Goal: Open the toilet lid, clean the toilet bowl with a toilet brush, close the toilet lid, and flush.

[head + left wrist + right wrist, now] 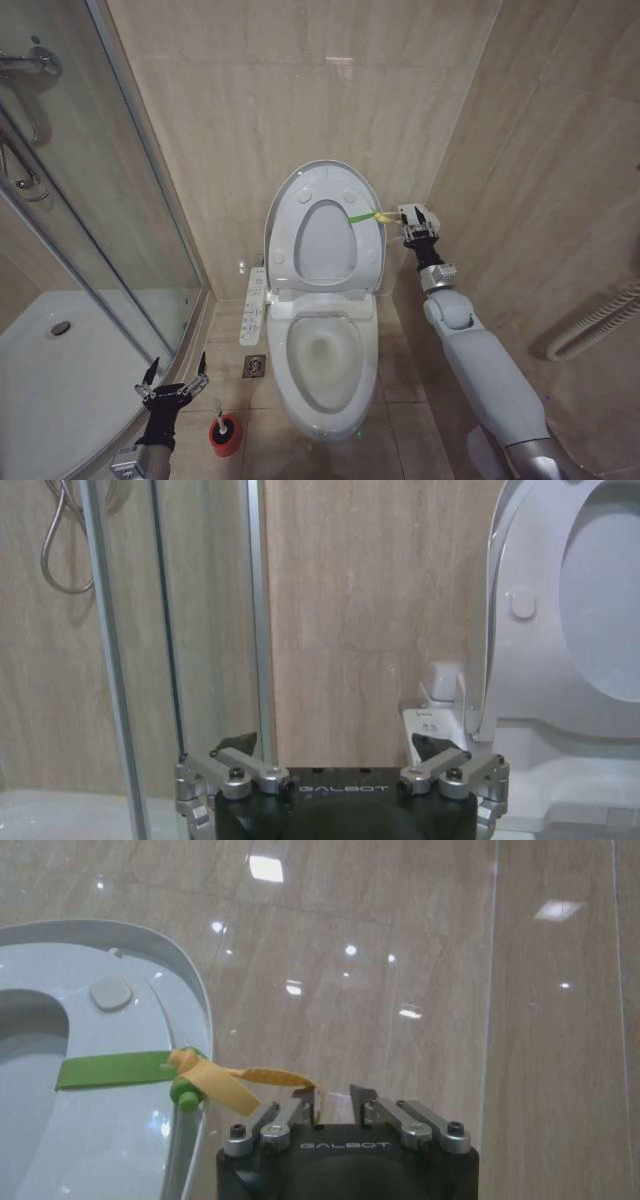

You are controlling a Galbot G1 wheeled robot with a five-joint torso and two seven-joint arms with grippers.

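The toilet lid (325, 235) stands upright against the back wall, with the seat ring raised against it. Below it the toilet bowl (325, 365) lies uncovered. A green-yellow strap (265, 1078) is tied around the seat ring's right side (100, 1140). My right gripper (415, 212) hovers just right of the lid. In the right wrist view its fingers (336, 1095) stand a narrow gap apart, and the strap's yellow end touches one finger. The toilet brush (224, 432) stands in its red cup on the floor left of the bowl. My left gripper (175, 375) is open just left of the brush (335, 742).
A glass shower door (100, 200) and curved white shower tray (60, 370) take up the left side. A narrow button panel (255, 305) sits beside the bowl, and a floor drain (254, 367) below it. A white ribbed hose (600, 320) hangs on the right wall.
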